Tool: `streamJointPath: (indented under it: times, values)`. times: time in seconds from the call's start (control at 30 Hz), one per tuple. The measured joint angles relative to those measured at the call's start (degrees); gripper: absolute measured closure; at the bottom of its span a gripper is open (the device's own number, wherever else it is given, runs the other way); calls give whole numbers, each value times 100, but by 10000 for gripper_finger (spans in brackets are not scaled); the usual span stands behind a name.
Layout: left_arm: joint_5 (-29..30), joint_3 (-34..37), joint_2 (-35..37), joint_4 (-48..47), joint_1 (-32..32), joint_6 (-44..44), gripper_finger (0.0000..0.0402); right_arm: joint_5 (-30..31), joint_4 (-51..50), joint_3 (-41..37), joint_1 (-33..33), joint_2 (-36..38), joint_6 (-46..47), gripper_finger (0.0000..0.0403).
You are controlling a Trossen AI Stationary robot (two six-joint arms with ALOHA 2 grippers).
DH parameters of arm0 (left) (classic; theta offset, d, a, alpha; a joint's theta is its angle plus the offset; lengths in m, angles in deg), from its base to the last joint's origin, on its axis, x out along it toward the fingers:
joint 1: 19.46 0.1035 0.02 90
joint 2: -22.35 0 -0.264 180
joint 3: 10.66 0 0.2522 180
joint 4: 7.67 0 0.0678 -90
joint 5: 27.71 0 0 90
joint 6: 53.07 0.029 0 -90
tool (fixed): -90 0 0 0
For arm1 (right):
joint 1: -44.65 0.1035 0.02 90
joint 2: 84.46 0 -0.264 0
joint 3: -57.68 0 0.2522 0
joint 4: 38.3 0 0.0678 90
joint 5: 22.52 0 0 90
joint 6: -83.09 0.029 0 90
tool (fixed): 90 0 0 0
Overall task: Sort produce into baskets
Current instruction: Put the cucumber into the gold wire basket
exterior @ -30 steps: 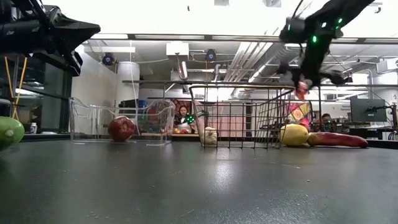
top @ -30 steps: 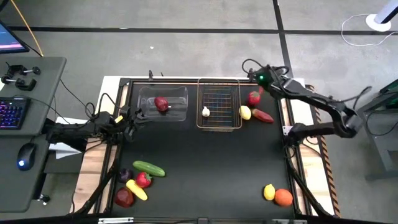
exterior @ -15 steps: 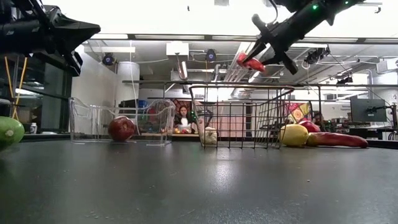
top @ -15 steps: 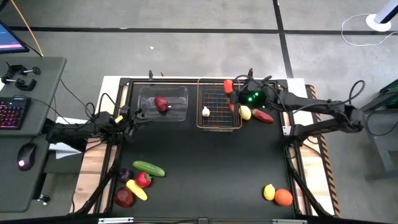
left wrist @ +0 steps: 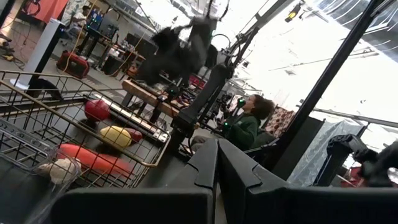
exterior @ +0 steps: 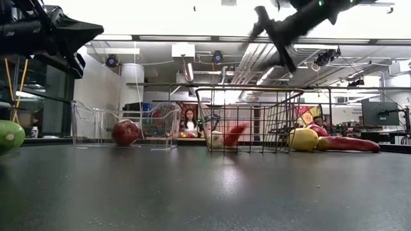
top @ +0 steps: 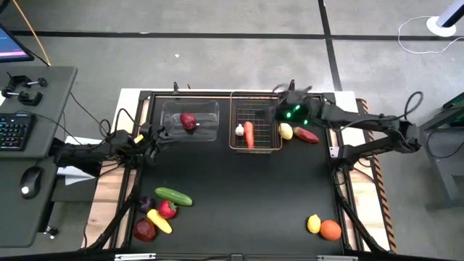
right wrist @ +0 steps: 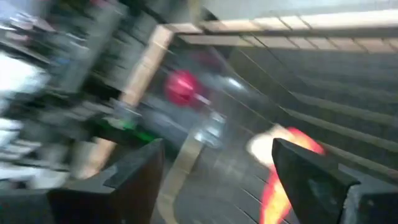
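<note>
An orange-red carrot lies in the copper wire basket beside the white garlic; the low view shows the carrot tilted against the mesh. My right gripper hangs open and empty above the basket's far right corner, also seen in its wrist view and high in the low view. A red apple sits in the clear bin. My left gripper waits shut and empty at the bin's near left corner.
A lemon, a long red vegetable and a red fruit lie just right of the wire basket. Cucumber, eggplant, banana and red fruits lie near left; a lemon and an orange near right.
My right gripper has lifted the carrot from beside the wire basket's right side, carried it left over the basket's far right corner, and opened. The carrot has fallen into the basket and now lies beside the garlic.
</note>
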Motion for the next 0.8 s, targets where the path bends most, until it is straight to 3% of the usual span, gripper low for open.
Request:
streamJointPath:
  times: [0.13,0.27,0.47,0.6,0.67,0.8]
  values:
    - [0,0,0,0,0,-1,402,-898,957,582,-9,155,-601,108]
    - [0,0,2,0,-1,0,402,-1605,984,1260,208,166,-674,108]
    - [754,0,-20,682,1,-438,402,-1527,101,1932,744,163,-697,108]
    - [1741,0,-22,1155,3,-835,401,-1187,-767,2241,1046,164,-846,108]
    - [1663,-46,-98,1296,1,-1050,401,-1045,-1197,2340,1175,162,-969,108]
    - [666,-750,-906,1121,-19,-1058,389,-842,-1754,2381,1288,162,-1248,108]
